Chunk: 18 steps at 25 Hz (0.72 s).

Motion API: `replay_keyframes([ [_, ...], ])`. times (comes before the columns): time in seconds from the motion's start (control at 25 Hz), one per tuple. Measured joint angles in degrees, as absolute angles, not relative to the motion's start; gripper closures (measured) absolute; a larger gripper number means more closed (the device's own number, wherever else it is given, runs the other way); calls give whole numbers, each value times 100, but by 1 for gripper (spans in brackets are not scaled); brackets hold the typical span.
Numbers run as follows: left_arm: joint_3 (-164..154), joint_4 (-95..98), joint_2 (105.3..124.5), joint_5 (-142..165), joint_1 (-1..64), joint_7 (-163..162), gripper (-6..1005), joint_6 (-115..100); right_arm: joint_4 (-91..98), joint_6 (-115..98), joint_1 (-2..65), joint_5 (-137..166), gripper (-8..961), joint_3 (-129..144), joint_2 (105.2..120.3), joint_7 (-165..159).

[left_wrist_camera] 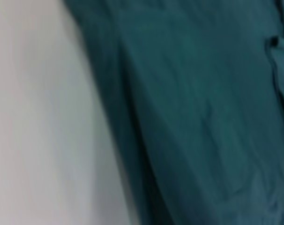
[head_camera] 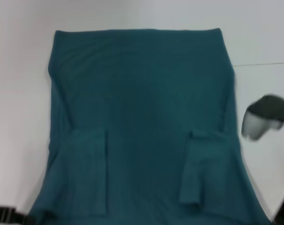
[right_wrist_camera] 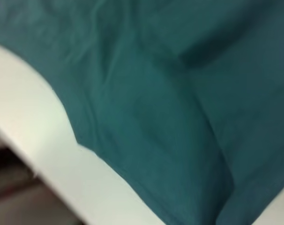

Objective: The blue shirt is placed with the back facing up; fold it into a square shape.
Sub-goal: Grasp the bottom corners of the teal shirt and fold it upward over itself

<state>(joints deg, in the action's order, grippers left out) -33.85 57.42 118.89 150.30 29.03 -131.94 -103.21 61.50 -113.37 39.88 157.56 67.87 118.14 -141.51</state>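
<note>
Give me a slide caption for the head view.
Blue shirt flat on the white table, both sleeves folded inward; right gripper holds its near right corner.

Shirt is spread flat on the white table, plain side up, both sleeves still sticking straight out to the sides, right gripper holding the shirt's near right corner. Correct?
One thing is off: the sleeves are not sticking out. In the head view both are folded inward onto the blue shirt, left sleeve and right sleeve. The rest holds: plain side up on the white table, right gripper holding the near right corner.

The blue shirt [head_camera: 142, 117] is plain dark teal all over, lying on a white table [head_camera: 20, 93].
</note>
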Motion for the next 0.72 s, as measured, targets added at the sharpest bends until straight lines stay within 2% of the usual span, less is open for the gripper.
replay_keyframes([
  [0.24, -3262, 5801, 11888, 15714, 2816, -13359, 972, -11225, 5708, -11408, 4057, 16099, 923, 7682, 11843, -14100],
  [0.52, -3351, 5795, 12010, 16280, 2566, -13476, 972, -11708, 5429, -11471, 4127, 15891, 924, 8157, 11930, -13930],
  [0.72, -3332, 5712, 12096, 16264, 2487, -13513, 973, -11822, 5309, -11483, 4177, 15482, 923, 8493, 11940, -13966],
])
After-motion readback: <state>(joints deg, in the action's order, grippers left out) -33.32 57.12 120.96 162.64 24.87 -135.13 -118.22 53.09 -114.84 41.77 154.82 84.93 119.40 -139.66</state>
